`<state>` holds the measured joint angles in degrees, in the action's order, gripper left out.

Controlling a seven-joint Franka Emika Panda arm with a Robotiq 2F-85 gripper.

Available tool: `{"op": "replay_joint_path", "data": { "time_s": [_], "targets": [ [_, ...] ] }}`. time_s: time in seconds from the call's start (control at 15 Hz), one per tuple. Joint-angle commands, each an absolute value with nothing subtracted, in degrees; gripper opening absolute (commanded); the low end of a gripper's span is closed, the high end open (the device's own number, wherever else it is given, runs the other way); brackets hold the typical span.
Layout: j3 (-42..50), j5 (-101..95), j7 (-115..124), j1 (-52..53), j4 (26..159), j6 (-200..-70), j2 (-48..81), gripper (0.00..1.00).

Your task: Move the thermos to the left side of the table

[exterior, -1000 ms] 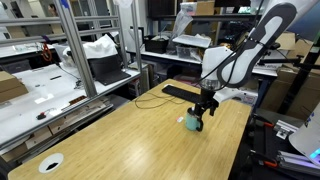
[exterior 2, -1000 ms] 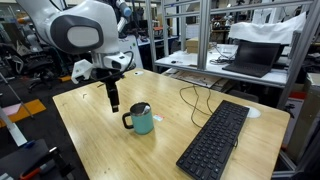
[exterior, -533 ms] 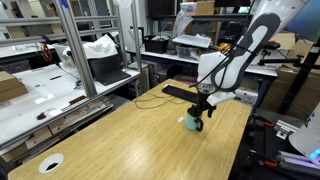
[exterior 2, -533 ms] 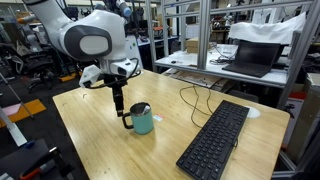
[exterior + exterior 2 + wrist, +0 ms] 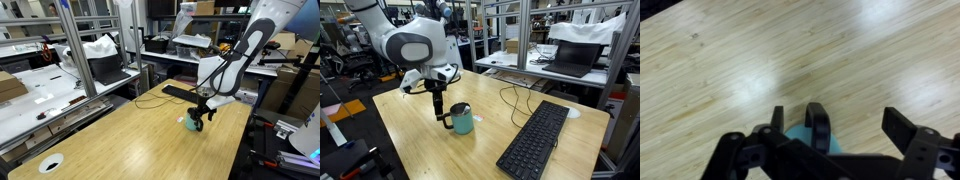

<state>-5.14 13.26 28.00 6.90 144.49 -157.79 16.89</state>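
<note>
On the light wood table (image 5: 415, 150), upright and toward the end nearest the robot's base, stands the thermos (image 5: 462, 120), a squat teal cylinder with a dark rim and a dark side handle (image 5: 447, 121). In both exterior views its base sits flat on the wood, so it does not appear lifted. The arm reaches down from above, and the gripper (image 5: 441, 116) hangs vertically right at the handle side of the thermos, not over its lid. That choice probably makes sense: the body looks wide for the jaws, while the thin handle offers a narrow part to pinch. The wrist view looks straight down past the gripper's dark linkages to a dark loop and a sliver of teal (image 5: 800, 143) just beneath. The fingers are down at the handle and spread wide apart, so they have not clamped on it but only bracket it. In an exterior view a black keyboard (image 5: 534, 140) lies well apart from the thermos, with a dark cable (image 5: 508, 98) trailing between them toward the table's far edge. In an exterior view a long bare stretch of wood runs away from the thermos toward a white round disc (image 5: 50, 163) at the opposite end. That open surface is the likely route for the move, which looks not yet begun.
</note>
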Motion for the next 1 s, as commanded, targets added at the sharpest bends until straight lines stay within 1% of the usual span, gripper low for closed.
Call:
{"op": "replay_joint_path", "data": {
  "time_s": [0.0, 0.13, 0.4, 0.87, 0.93],
  "targets": [
    [-4.2, 14.3, 29.7, 8.9, 143.6, -163.0, 20.9, 1.0],
    [-3.0, 13.4, 31.5, 11.1, 143.8, -166.9, 22.6, 1.0],
    [3.8, 10.7, 37.7, 19.5, 145.1, -172.0, 23.2, 1.0],
    [25.3, -0.4, 56.7, 40.9, 147.9, -172.4, 23.2, 1.0],
    [27.5, -1.7, 58.6, 43.3, 148.0, -172.5, 23.6, 0.75]
  ]
}}
